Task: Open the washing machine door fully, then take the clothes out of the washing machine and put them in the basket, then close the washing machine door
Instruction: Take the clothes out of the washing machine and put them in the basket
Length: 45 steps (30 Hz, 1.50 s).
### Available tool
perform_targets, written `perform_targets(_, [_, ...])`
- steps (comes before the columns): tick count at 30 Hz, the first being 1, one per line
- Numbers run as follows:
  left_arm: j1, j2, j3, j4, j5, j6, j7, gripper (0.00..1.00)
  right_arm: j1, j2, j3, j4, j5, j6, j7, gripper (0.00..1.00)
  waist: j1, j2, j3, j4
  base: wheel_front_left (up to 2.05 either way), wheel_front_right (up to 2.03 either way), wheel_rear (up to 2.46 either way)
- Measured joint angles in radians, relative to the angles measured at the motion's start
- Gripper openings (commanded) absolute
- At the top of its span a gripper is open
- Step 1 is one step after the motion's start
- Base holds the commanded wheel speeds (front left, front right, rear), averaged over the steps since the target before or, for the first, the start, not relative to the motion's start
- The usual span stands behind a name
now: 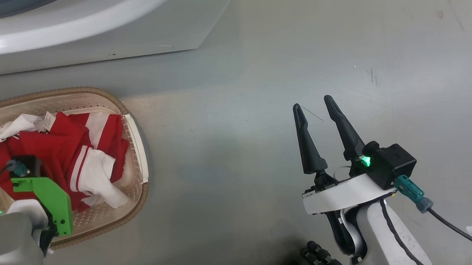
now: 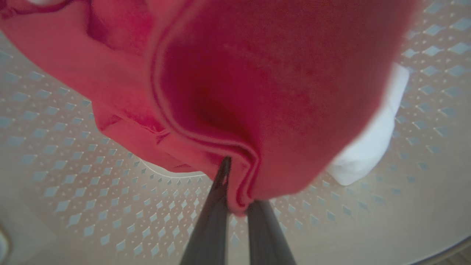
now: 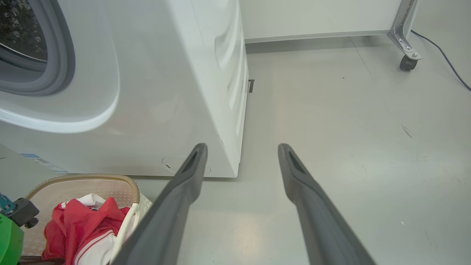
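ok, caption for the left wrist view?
Fingers of the left gripper pinching a fold of red clothes inside the basket.

The left gripper (image 2: 240,182) points downward, its fingers pinched tight on a fold of the clothes (image 2: 257,92), while the right gripper (image 1: 313,104) extends from a pale forearm (image 1: 390,243), dark fingers spread wide apart.

Red clothes (image 1: 60,148) w/ white stripes & panels at left claw (image 2: 239,186), claw dark grey. Beneath it, basket (image 1: 138,144): cream, diamond-pattern perforations, brown woven-look rim. Bracket (image 1: 53,200) behind left claw: bright green. Right claw (image 1: 312,102): black. Ahead-left of it, washing machine (image 3: 165,92): white, grey gasket (image 3: 62,55), blue label (image 3: 40,162). Floor (image 1: 262,70) under right claw: pale grey, dark scuffs.
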<state>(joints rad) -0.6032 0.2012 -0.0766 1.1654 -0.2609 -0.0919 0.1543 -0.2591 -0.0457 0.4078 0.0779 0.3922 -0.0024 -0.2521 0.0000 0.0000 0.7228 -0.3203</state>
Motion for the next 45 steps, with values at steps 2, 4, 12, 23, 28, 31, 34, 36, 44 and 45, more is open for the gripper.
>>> perform_targets(2, [0.000,0.002,-0.003,0.006,0.001,0.000,0.000,0.00,0.000,0.000,0.000,0.000,0.000,0.000,0.000,1.00,0.0000,0.0000,0.000,0.001,0.00,0.00,0.00])
perform_targets(4, [0.000,0.003,-0.009,0.008,0.003,0.000,-0.002,0.00,-0.001,0.000,0.000,0.000,-0.002,0.000,0.000,1.00,0.0000,0.0000,-0.001,0.002,0.00,0.00,0.00])
perform_targets(12, [-0.001,0.005,-0.020,0.013,0.011,0.017,-0.034,1.00,-0.004,0.000,0.001,0.009,-0.008,0.001,0.000,1.00,0.0000,0.0000,-0.018,0.010,0.00,0.00,0.00])
perform_targets(23, [-0.001,0.004,-0.023,0.023,0.035,0.044,-0.097,1.00,-0.004,0.000,0.002,0.028,-0.008,0.001,0.000,1.00,0.0000,0.0000,-0.079,0.026,0.00,0.00,0.00])
perform_targets(28, [-0.001,-0.014,-0.018,0.019,0.026,0.044,-0.137,1.00,-0.004,0.000,-0.012,0.034,-0.008,0.010,0.000,1.00,0.0000,0.0000,-0.118,0.040,0.00,0.00,0.00])
perform_targets(31, [-0.001,-0.020,-0.016,0.015,0.023,0.043,-0.154,1.00,-0.005,0.000,-0.017,0.038,-0.007,0.010,0.000,1.00,0.0000,0.0000,-0.135,0.047,0.00,0.00,0.00])
perform_targets(34, [-0.001,-0.024,-0.013,0.006,0.016,0.033,-0.185,1.00,-0.005,0.000,-0.026,0.044,-0.007,0.010,0.000,1.00,0.0000,0.0000,-0.162,0.060,0.00,0.00,0.00])
perform_targets(36, [-0.001,-0.029,-0.010,-0.004,0.004,0.029,-0.211,1.00,-0.004,0.000,-0.034,0.049,-0.007,0.010,0.000,1.00,0.0000,0.0000,-0.181,0.068,0.00,0.00,0.00])
perform_targets(44, [-0.001,-0.070,-0.016,-0.057,-0.003,-0.002,-0.330,1.00,0.004,-0.001,-0.068,0.070,-0.006,0.012,0.000,1.00,0.0000,0.0000,-0.264,0.106,0.00,0.00,0.00])
perform_targets(45, [-0.001,-0.075,-0.018,-0.065,-0.003,-0.003,-0.345,1.00,0.005,-0.001,-0.074,0.072,-0.006,0.012,0.000,1.00,0.0000,0.0000,-0.275,0.111,0.00,0.00,0.00])
